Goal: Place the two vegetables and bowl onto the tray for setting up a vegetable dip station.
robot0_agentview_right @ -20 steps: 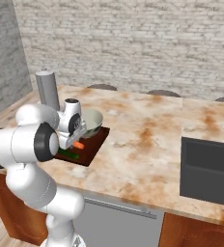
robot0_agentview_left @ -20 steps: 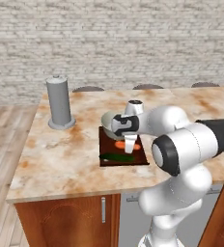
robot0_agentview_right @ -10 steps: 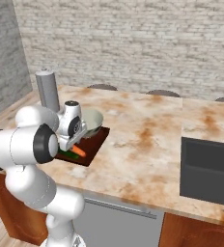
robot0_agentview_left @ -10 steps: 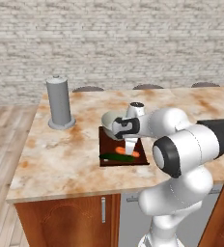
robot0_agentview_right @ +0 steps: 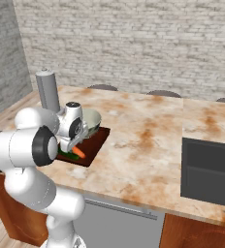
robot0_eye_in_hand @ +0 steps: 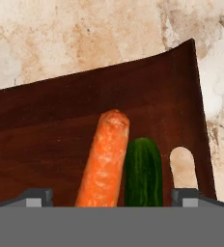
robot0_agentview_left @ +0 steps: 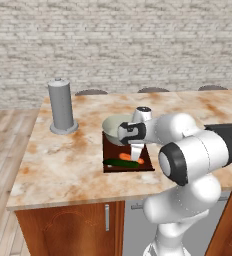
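a flat dark reddish-brown wooden tray (robot0_eye_in_hand: 61, 130) lies on a mottled beige and rust marble counter (robot0_eye_in_hand: 75, 34). on the tray a tapered orange carrot (robot0_eye_in_hand: 104, 157) lies side by side with a slim dark green vegetable (robot0_eye_in_hand: 143, 173), the two close together near their far ends and angling slightly apart toward the gripper. just beside the green one is the tray's small rounded slot handle (robot0_eye_in_hand: 183, 166), with pale counter showing through it. the two dark fingertips (robot0_eye_in_hand: 36, 197) of the gripper (robot0_eye_in_hand: 113, 197) stand wide apart, one on each side of the vegetables, apparently touching neither, though their lower ends are cut off.
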### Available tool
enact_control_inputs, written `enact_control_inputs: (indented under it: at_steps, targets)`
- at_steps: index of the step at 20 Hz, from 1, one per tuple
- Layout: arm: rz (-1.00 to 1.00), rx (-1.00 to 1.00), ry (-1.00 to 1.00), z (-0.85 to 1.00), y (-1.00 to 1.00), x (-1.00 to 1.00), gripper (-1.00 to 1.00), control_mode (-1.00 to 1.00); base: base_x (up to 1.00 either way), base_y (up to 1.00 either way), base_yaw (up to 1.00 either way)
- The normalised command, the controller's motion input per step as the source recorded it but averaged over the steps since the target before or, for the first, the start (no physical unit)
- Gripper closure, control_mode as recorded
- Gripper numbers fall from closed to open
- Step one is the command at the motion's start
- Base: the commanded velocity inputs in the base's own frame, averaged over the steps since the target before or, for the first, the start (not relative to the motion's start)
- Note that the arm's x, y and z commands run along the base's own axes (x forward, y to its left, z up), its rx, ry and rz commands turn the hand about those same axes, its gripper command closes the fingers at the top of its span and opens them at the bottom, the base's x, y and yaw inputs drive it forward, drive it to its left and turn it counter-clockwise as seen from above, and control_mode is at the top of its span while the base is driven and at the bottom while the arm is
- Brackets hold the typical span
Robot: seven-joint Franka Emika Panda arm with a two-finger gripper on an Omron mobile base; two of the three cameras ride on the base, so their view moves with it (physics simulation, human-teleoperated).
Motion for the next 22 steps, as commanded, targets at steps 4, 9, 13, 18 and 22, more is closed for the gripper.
enact_control_inputs:
  at_steps: [4,9,13,18,22]
  targets:
    - [-0.09,0.02,0.03,0.11,0.0,-0.28,-1.0,-1.0,0.0,0.0,0.0]
    - [-0.14,0.01,0.01,0.14,0.0,-0.27,-1.0,-1.0,0.0,0.0,0.0]
    - [-0.02,0.0,0.0,0.23,0.02,-0.34,-1.0,-1.0,0.0,0.0,0.0]
    - [0.0,0.0,0.03,0.22,0.06,-0.41,-1.0,-1.0,0.0,0.0,0.0]
    - [-0.07,0.0,0.09,0.2,0.07,-0.41,-1.0,-1.0,0.0,0.0,0.0]
